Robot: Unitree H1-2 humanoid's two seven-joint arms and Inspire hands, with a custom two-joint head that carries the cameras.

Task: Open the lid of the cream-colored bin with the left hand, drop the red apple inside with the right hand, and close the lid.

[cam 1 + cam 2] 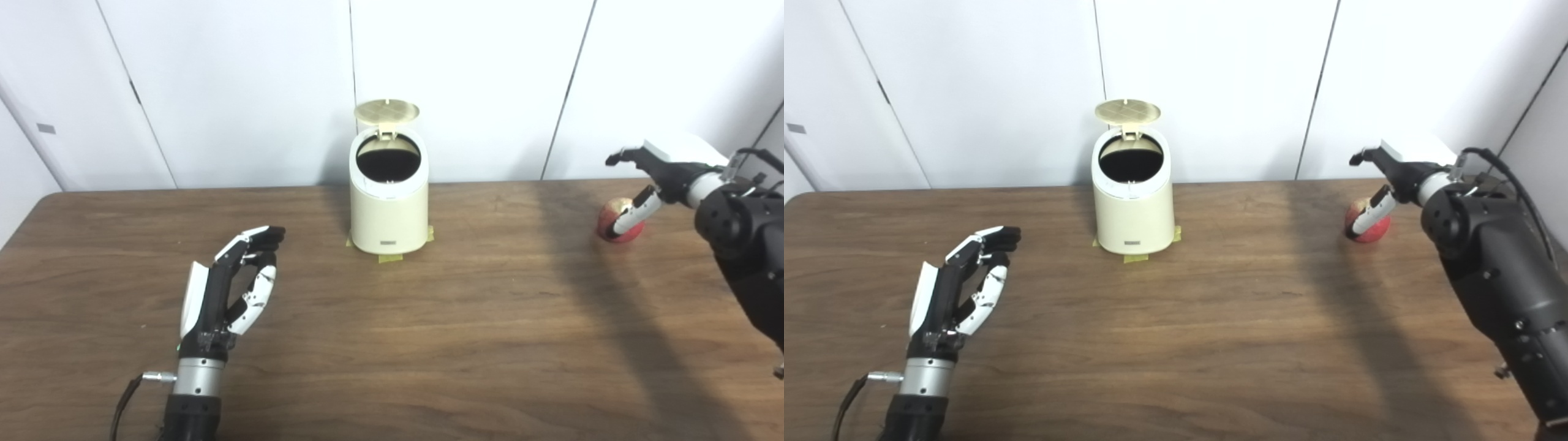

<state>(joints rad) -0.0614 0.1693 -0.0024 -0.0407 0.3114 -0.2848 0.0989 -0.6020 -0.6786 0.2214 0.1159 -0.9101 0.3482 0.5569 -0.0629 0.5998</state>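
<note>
The cream-colored bin [388, 202] stood at the back of the brown bench [392, 343], near the white wall [245, 79]. Bits of yellow tape [389, 258] stuck out from under it. Its round lid [386, 111] was up, tipped back on its hinge, and the dark hole on top was open.

The red apple [620, 221] sat on the bench far to the right, well apart from the bin. The right hand [649, 177] was over the apple with its fingers [631, 215] spread, and one white finger lay in front of it. The apple was not lifted.

The left hand [229, 288] was low over the bench at the front left, well apart from the bin. Its fingers were a little curled and held nothing.
</note>
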